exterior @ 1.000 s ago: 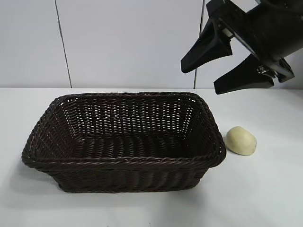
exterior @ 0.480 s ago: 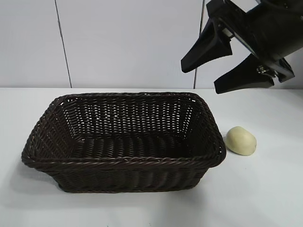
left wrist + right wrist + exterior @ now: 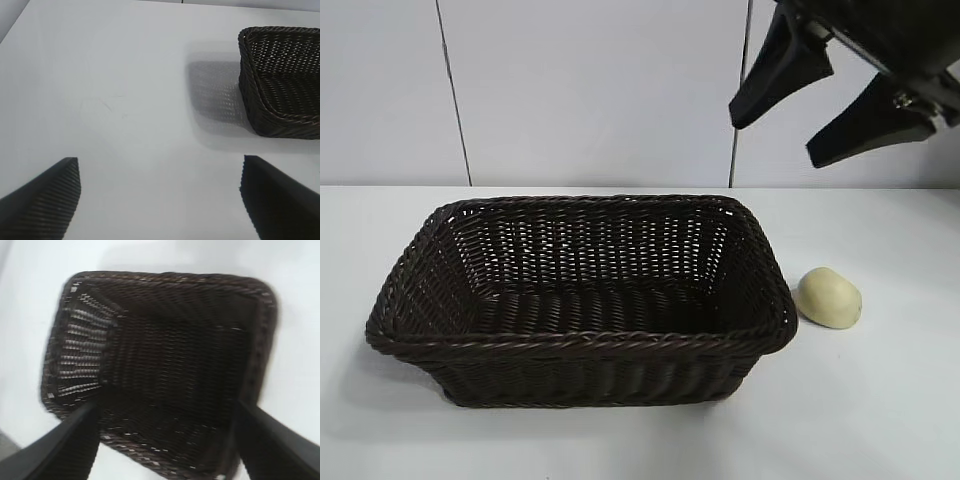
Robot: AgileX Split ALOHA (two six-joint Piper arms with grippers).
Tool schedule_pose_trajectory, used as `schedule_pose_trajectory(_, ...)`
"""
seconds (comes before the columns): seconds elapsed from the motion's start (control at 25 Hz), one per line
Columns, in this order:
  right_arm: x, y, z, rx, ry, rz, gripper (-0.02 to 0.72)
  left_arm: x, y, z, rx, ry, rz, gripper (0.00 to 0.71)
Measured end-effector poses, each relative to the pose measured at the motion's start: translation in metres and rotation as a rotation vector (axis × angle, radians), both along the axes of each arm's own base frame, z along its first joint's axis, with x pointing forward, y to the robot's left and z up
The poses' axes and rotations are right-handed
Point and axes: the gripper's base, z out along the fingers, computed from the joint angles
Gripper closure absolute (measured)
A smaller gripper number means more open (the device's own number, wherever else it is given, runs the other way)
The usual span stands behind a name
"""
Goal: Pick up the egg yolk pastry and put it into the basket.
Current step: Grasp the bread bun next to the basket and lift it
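Note:
The pale yellow egg yolk pastry [image 3: 829, 297] lies on the white table just right of the dark brown wicker basket [image 3: 580, 343]. The basket is empty and also shows in the right wrist view [image 3: 165, 277] and at the edge of the left wrist view [image 3: 280, 117]. My right gripper [image 3: 772, 144] hangs open and empty high above the pastry, at the top right of the exterior view; its own view looks down into the basket between its fingers [image 3: 162, 412]. My left gripper [image 3: 160, 165] is open and empty over bare table, away from the basket, and does not show in the exterior view.
A white table [image 3: 880, 420] bears everything. A pale panelled wall [image 3: 590, 90] stands behind. Bare table surface [image 3: 115, 100] spreads in the left wrist view beside the basket.
My right gripper has risen and shifted right, still open. The pastry and basket have not moved.

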Motion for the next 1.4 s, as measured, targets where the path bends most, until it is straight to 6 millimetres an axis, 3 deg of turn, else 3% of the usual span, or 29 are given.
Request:
schedule_pose_trajectory(0.28,0.021,-0.014,0.002,-0.236,0.05,-0.052,0.164,0.0,0.0,0.0,0.0,0.0,0.0,0.08)
schedule_pose_trajectory(0.44,0.036,-0.026,-0.012,-0.261,0.096,-0.091,0.164,0.0,0.0,0.0,0.0,0.0,0.0,0.08)
schedule_pose_trajectory(0.76,0.06,-0.075,-0.048,-0.262,0.212,-0.222,0.164,0.0,0.0,0.0,0.0,0.0,0.0,0.08)
schedule_pose_trajectory(1.12,0.075,-0.071,-0.075,-0.19,0.243,-0.237,0.164,0.0,0.0,0.0,0.0,0.0,0.0,0.08)
schedule_pose_trajectory(1.4,0.091,-0.067,-0.127,-0.147,0.34,-0.269,0.164,0.0,0.0,0.0,0.0,0.0,0.0,0.08)
